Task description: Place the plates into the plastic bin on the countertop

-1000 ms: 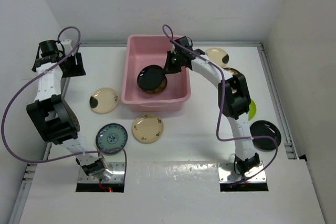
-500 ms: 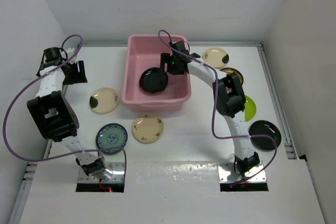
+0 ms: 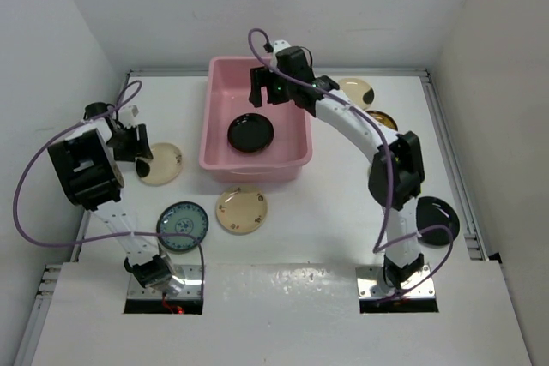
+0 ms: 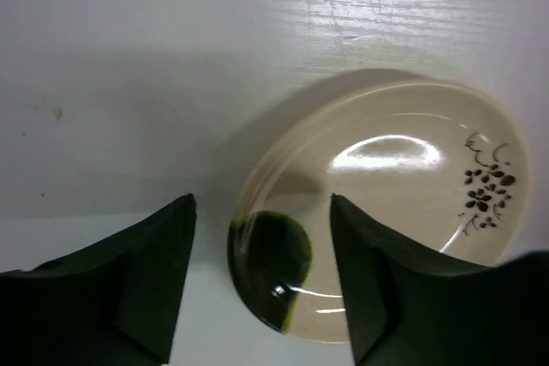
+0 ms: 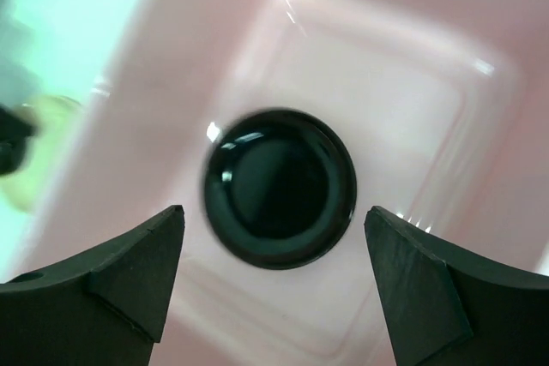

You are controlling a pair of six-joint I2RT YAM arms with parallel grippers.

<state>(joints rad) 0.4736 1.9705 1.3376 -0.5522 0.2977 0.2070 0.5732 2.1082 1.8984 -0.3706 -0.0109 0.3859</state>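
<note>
The pink plastic bin (image 3: 296, 153) stands on the white countertop (image 3: 300, 246). One glossy black plate (image 3: 250, 133) lies flat on its floor. My right gripper (image 3: 262, 92) hangs open above it. In the right wrist view the black plate (image 5: 279, 188) sits free below the spread right gripper (image 5: 273, 210). My left gripper (image 3: 140, 148) is open at the left edge of a cream plate (image 3: 161, 164) with a dark patch. In the left wrist view the left gripper (image 4: 262, 199) straddles that cream plate's (image 4: 403, 203) rim by the patch, not touching it.
On the countertop lie a teal plate (image 3: 182, 225), a cream plate (image 3: 241, 209), a second black plate (image 3: 433, 219), a mustard plate (image 3: 380, 119) and another cream plate with a dark patch (image 3: 353, 92). White walls close in the back and sides.
My right gripper opened and let the black plate drop flat into the bin, then drew up and back. My left gripper swung from the back left down to the cream plate.
</note>
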